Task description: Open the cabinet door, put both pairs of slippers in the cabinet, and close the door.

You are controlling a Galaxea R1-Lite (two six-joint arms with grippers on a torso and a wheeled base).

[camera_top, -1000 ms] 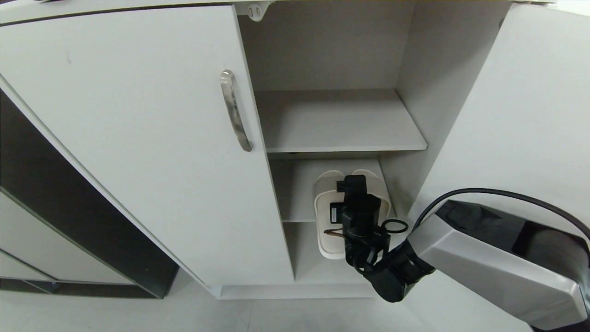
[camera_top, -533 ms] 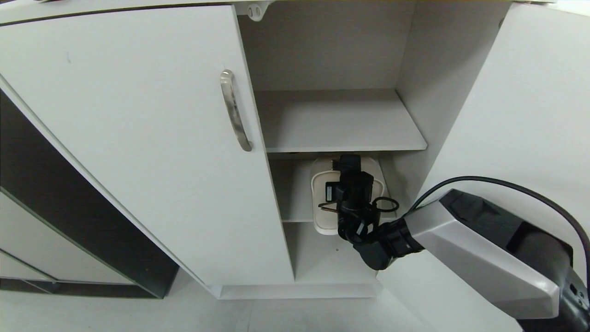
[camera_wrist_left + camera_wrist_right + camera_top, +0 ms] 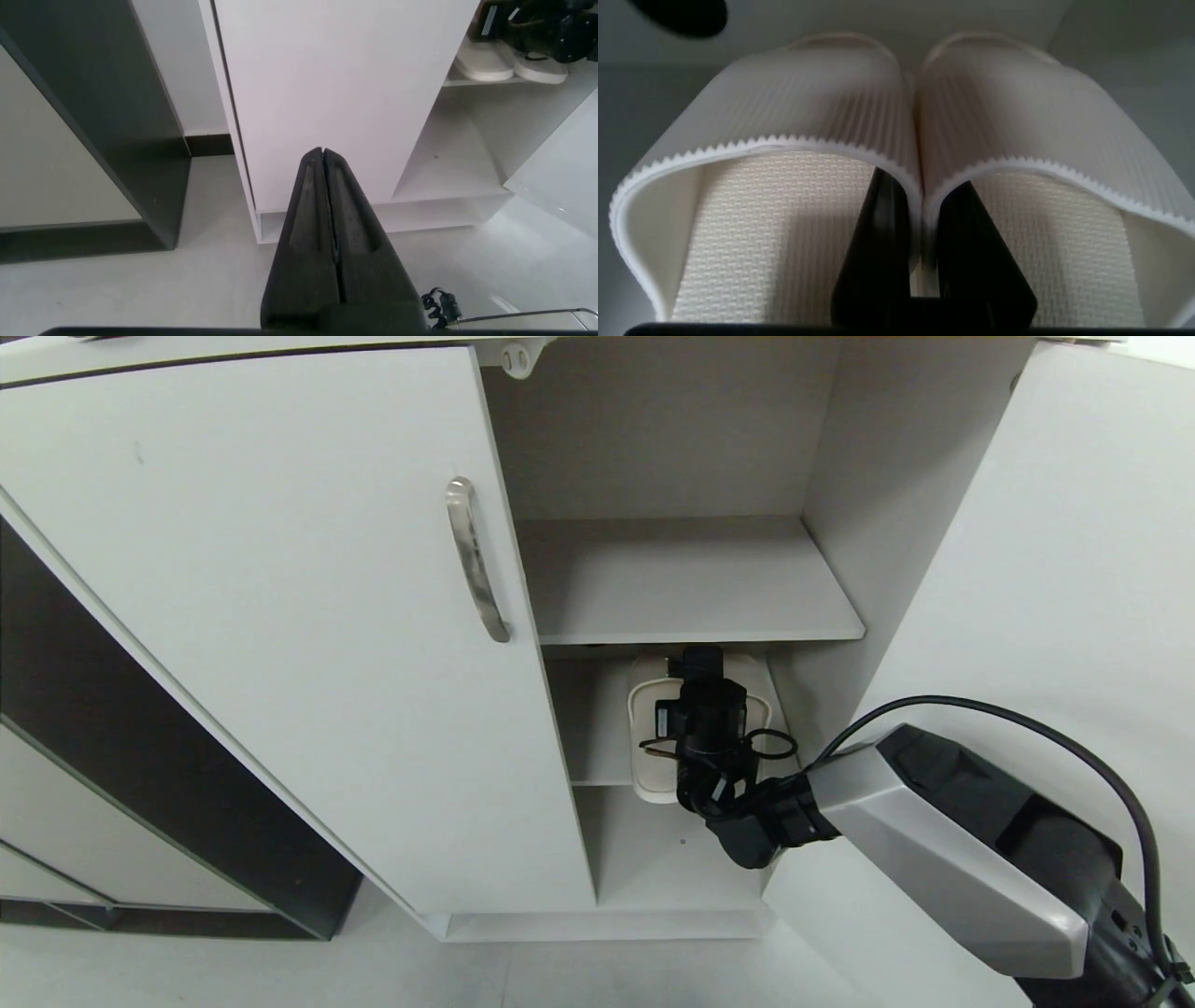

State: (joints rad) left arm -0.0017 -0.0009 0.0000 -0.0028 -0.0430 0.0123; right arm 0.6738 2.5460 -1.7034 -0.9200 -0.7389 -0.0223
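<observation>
We watch the cream slippers (image 3: 651,761) (image 3: 785,187) go deeper into the cabinet (image 3: 878,476). A second ago their heels hung well out in front of the lower shelf (image 3: 597,728). Now they sit just at its near edge, toes tucked under the upper shelf (image 3: 681,579). Our right tool (image 3: 702,665) (image 3: 920,257) grips the pair by its two touching inner walls, one finger inside each slipper. The right door (image 3: 1074,569) stands wide open and the left door (image 3: 280,616) is shut. Our left tool (image 3: 322,187), closed on nothing, hangs low outside, near the left door. We judge this pair almost placed, with release next.
</observation>
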